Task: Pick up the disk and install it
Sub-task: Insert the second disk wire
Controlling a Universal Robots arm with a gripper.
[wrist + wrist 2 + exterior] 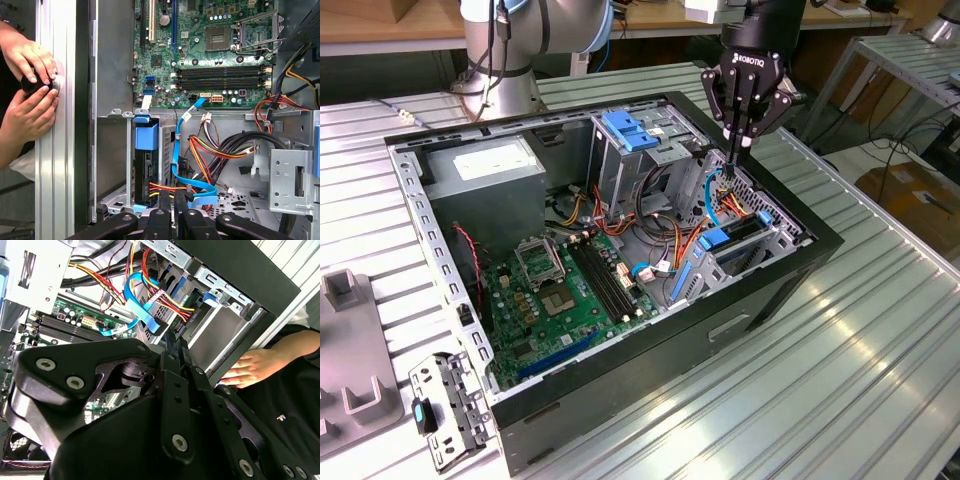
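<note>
The big open black computer case point(790, 275) lies on its side, and the work looks to be at the install end: the disk point(146, 137), a dark flat drive in a bright blue plastic carrier, sits in the drive bay at the case's front corner, just beside the wall. Directly above that bay hangs the black gripper point(745, 143), its fingers drawn together, or nearly so, with the black connector of the thin blue cable held between them. The tips are just over the orange and yellow wires. I judge that any move here calls for a straight, gentle line clear of that wiring. The ribbed aluminium surface point(880, 330) carries the case. A person's two hands point(30, 100) rest on it close alongside, around a small dark round object. Wooden benches stand behind.
</note>
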